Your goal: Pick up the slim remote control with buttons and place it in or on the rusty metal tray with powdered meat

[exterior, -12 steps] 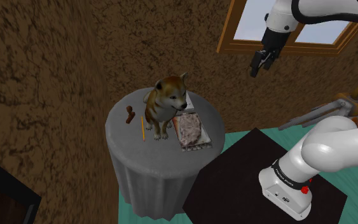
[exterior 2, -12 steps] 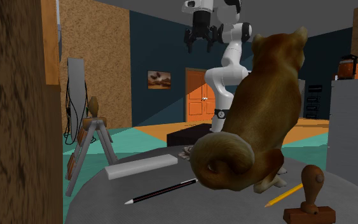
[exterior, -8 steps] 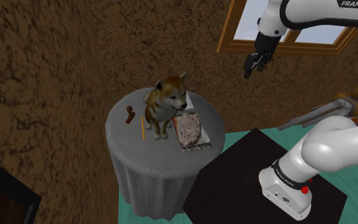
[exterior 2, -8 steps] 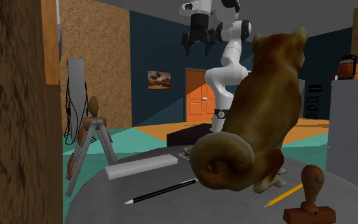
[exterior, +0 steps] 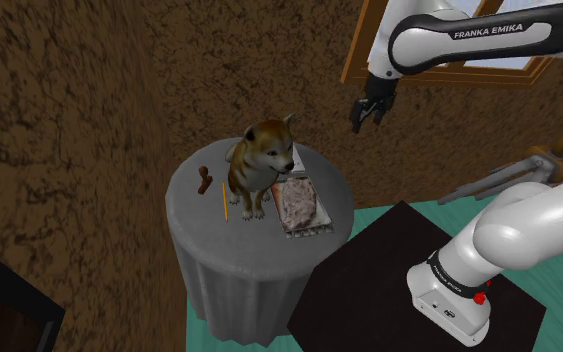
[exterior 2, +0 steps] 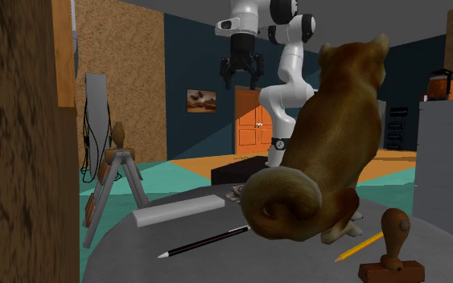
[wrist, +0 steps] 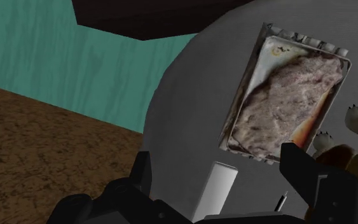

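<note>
My pincer (exterior: pixel 367 112) hangs high in the air, well above the round grey-draped surface (exterior: pixel 197 232) and off toward the shoulder view's right of it. Its two black fingers (exterior 2: pixel 227 81) stand apart and have hold of nothing.

Through the wrist view I look down between them at the remote control (wrist: pixel 214 188), a slim pale bar lying flat on the surface near one short edge of the metal tray (wrist: pixel 306 42), apart from it. The tray holds a slab of pinkish-grey powdered meat (wrist: pixel 285 95).

In the second exterior view the remote control (exterior 2: pixel 179 211) lies to the left of the dog figure (exterior 2: pixel 321 153), beyond a black pen (exterior 2: pixel 204 241). A yellow pencil (exterior 2: pixel 369 244) and a wooden stamp (exterior 2: pixel 389 256) lie on the dog figure's other side.
</note>
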